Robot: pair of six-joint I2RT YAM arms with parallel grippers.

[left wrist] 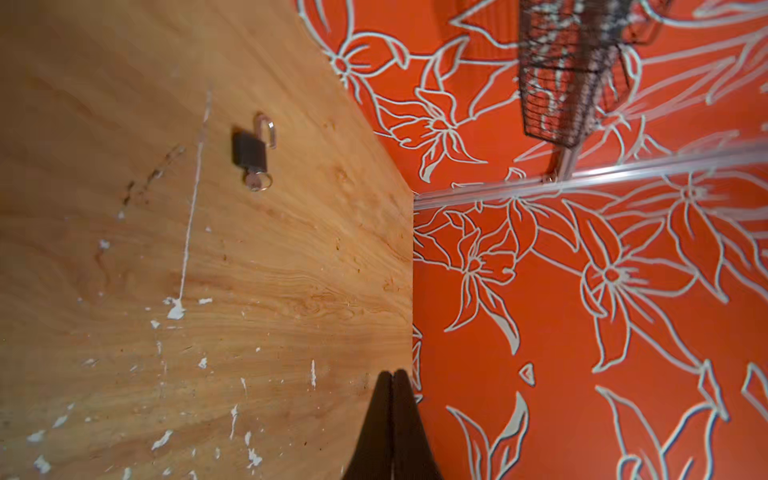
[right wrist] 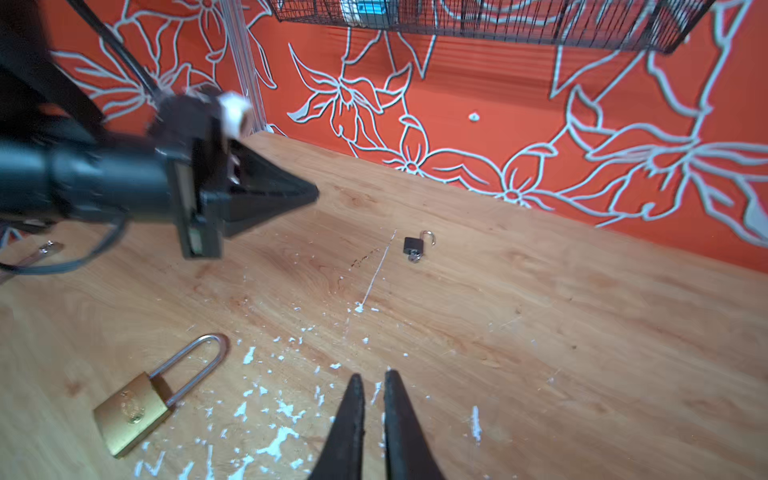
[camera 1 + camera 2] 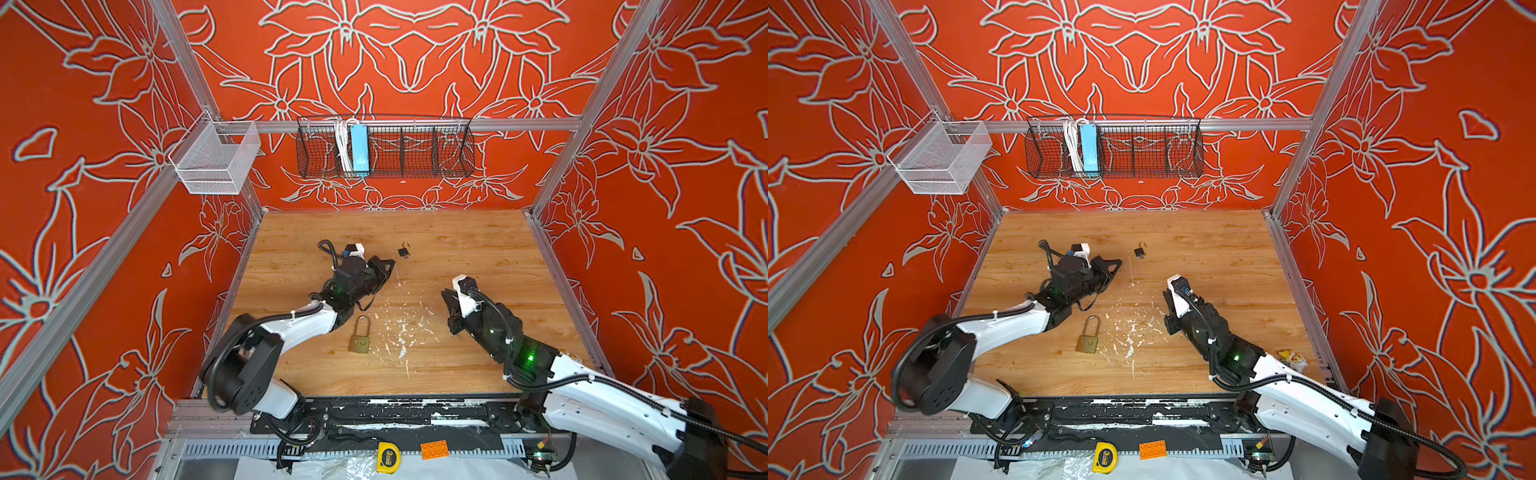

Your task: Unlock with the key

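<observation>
Two padlocks lie on the wooden table (image 3: pixel 478 249), and I take them left to right. Furthest left is the brass padlock (image 3: pixel 360 341), flat on the wood with its long shackle seated and no key that I can see; I judge it solid and fairly heavy. Just beyond it my left gripper (image 1: pixel 392 372) hangs well above the table, closed and empty, pointing far and right. Further right and farther back lies the small black padlock (image 1: pixel 249 149), its shackle swung open and the key (image 1: pixel 258 181) in its near end, so by its look this one is already unlocked. It should be light, hard and slick, likely to skid, so I would pinch the body across its flat sides and the key by its head. My right gripper (image 2: pixel 372 376), near and right of it, is closed on nothing. Beyond that the wood is bare out to the metal rail (image 3: pixel 556 270) but for a small yellow packet beside my right arm, leaving plenty of room to move.
</observation>
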